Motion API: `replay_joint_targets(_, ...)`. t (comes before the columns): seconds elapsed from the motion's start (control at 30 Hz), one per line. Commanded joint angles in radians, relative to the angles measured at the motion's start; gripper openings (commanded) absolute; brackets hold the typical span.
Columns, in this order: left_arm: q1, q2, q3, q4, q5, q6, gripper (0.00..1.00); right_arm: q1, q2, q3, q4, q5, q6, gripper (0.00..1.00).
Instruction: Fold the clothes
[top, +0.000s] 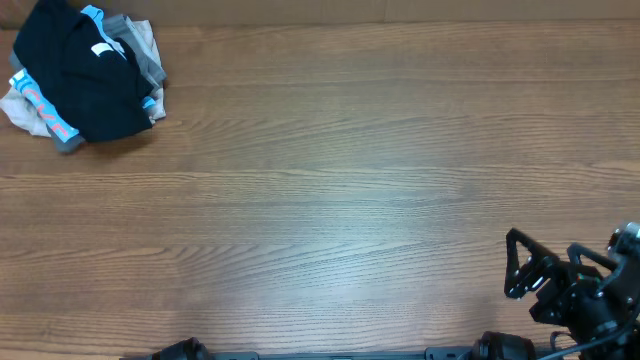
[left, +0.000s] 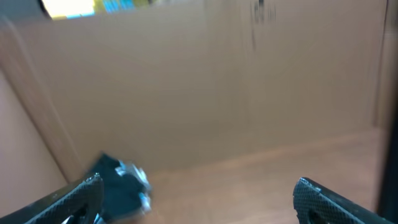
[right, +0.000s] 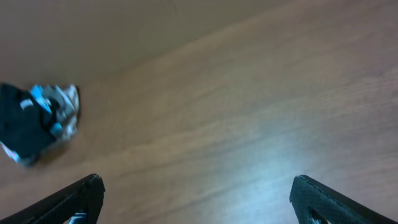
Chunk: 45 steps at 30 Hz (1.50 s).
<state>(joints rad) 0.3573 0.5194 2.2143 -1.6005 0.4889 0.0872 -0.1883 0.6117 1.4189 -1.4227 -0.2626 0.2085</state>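
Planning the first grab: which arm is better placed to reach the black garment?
Left, probably. The black garment lies in the far-left corner, on that arm's side; the right tool sits open at the near-right edge. The left tool is open too.

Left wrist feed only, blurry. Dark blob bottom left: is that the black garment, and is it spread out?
Observer: Yes, but not spread out. Overhead shows the black garment bunched on top of a pile, over a light blue tee and a grey garment.
Operator: Where on the table?
Observer: Far-left corner of the table.
Operator: Right arm?
Observer: The right end effector sits at the robot-side right corner, fingers spread, holding nothing.
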Motion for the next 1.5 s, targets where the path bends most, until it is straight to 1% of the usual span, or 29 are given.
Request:
replay_joint_targets(0.0, 0.004, -0.054, -0.014, 0.026, -0.066, 0.022, 1.0, -0.003, 0.01, 0.001, 0.027, -0.001, 0.078, 1.0)
replay_joint_targets(0.33, 0.002, -0.055, -0.072, -0.014, -0.072, 0.021, 1.0, -0.003, 0.012, 0.001, 0.019, -0.002, 0.08, 1.0)
replay_joint_targets(0.53, 0.002, -0.055, -0.072, -0.089, -0.071, 0.022, 1.0, -0.003, 0.012, 0.001, 0.006, -0.001, 0.08, 1.0)
replay_joint_targets(1.47, 0.002, -0.055, -0.073, -0.089, -0.071, 0.022, 1.0, -0.003, 0.012, 0.001, -0.001, -0.001, 0.08, 1.0)
